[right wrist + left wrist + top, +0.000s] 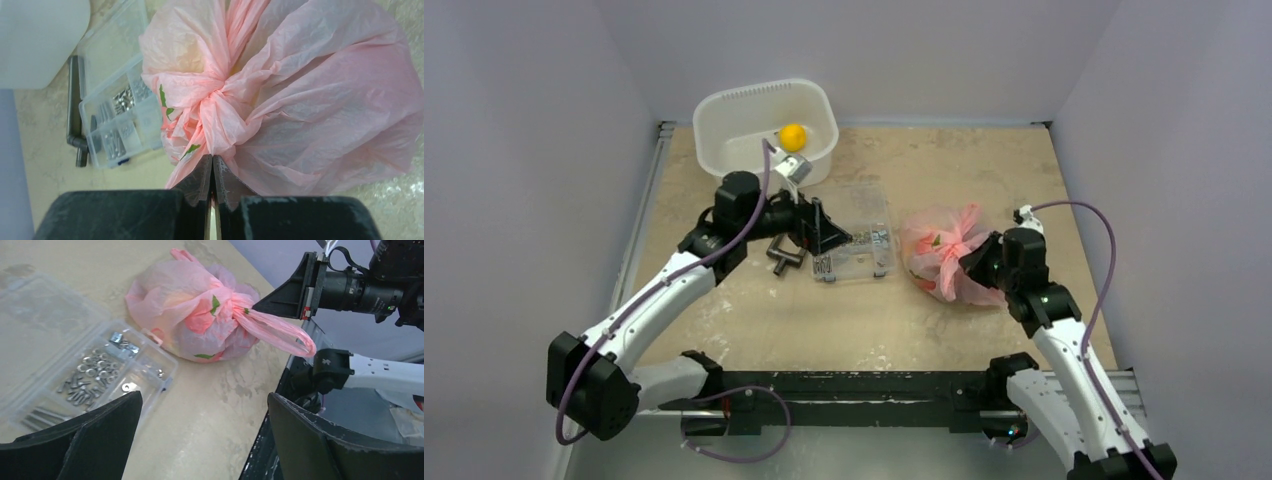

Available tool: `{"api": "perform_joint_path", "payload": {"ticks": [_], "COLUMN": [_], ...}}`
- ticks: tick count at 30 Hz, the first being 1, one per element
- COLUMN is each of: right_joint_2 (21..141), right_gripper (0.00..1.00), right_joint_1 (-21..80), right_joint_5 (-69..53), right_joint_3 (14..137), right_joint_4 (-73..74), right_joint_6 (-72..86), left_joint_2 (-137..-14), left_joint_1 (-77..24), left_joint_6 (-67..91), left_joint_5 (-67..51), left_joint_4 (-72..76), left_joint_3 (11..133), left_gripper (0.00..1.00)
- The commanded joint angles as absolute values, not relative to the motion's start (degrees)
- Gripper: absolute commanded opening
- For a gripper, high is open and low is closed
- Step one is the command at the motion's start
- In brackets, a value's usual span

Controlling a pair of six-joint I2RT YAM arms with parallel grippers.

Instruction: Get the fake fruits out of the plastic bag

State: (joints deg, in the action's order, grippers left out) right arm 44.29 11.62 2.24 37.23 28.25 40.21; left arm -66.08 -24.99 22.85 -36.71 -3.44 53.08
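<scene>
The tabletop (984, 170) is mottled beige board, boxed in by pale lavender walls (544, 120). The plastic bag (300, 90) sits directly ahead of the right gripper (212, 162). Its crinkled pink film is tied in a knot, with green leaf flecks and a red shape showing dimly through. That claw is pinched tight on a strip of the bag right beside the knot. The left gripper (204, 397) is spread wide, holding nothing, over the clear screw box (85, 370), and the bag lies ahead of it beyond the box. A yellow-orange round fruit (792, 135) rests in the white tub (724, 120) behind that claw.
</scene>
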Motion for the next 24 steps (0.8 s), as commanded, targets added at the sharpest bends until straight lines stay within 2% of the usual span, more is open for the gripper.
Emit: {"api": "perform_joint_path", "payload": {"ticks": [1,4,8,10,13,15,17,20,24], "right_joint_2": [36.05,30.48,29.59,29.66,31.42,33.88,36.22,38.31,40.5], "right_gripper": [0.0,0.0,0.09,0.17,0.4,0.46,0.47,0.44,0.43], "right_joint_1": [11.78,11.78,11.73,11.78,11.78,11.76,11.78,11.78,11.74], "right_joint_5": [-3.07,-4.09,-2.01,-0.3,4.07,5.94,4.98,3.6,2.77], "right_joint_3": [33.54,30.09,30.58,32.18,34.46,36.17,36.79,36.47,36.3], "right_joint_4": [37.62,36.97,39.88,41.05,42.29,43.63,42.81,39.65,35.33], "right_joint_6": [42.84,44.41,44.2,44.57,46.12,46.95,46.77,45.46,43.45], "left_joint_2": [-69.04,-74.98,-86.59,-92.1,-98.86,-103.14,-106.86,-111.76,-116.21], "left_joint_1": [-35.01,-42.71,-48.18,-49.93,-52.01,-52.79,-53.43,-54.22,-55.91], "left_joint_6": [21.25,21.01,20.66,20.43,20.04,20.01,19.44,17.9,14.53], "left_joint_5": [-27.73,-18.79,-14.95,-13.43,-11.62,-10.62,-9.34,-8.36,-6.55], "left_joint_4": [-4.85,-8.35,-13.46,-14.49,-16.34,-18.08,-19.22,-20.22,-21.66], "left_joint_3": [57.82,63.2,73.89,78.72,84.9,89.32,93.26,98.11,102.13], "left_gripper": [0.97,0.97,0.93,0.92,0.91,0.9,0.89,0.79,0.78]}}
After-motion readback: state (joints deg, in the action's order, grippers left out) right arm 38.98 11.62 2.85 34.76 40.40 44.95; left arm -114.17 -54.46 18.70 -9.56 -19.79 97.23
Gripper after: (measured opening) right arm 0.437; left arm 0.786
